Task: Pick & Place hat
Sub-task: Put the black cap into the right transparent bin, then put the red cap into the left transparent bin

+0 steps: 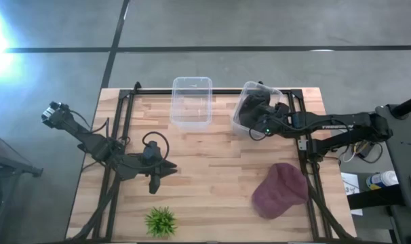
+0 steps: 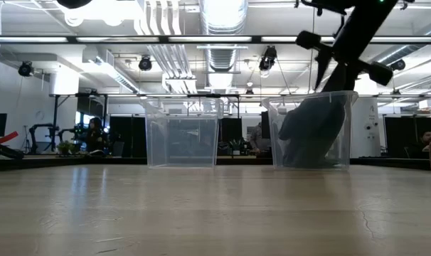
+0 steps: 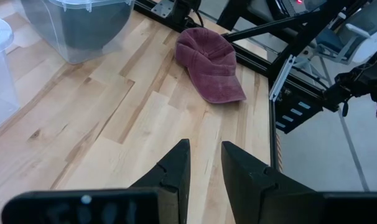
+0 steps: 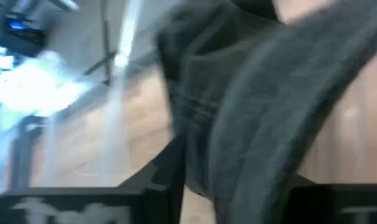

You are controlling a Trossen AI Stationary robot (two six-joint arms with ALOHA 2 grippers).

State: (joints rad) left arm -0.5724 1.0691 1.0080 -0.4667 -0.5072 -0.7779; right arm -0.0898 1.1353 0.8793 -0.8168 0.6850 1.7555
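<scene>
1. Hanging over the right clear bin (image 1: pixel 260 108), the right claw (image 1: pixel 256 112) is clenched on a dark hat (image 2: pixel 311 135), which sits inside that bin.
2. Maroon cap (image 1: pixel 281 190) lies on the desk (image 1: pixel 205 176), nearer the right arm.
3. Left claw (image 3: pixel 204 165) hovers nearly closed, empty, near left-centre of the desk.

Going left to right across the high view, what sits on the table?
Plant → empty bin → bin with the dark hat → maroon cap.
</scene>
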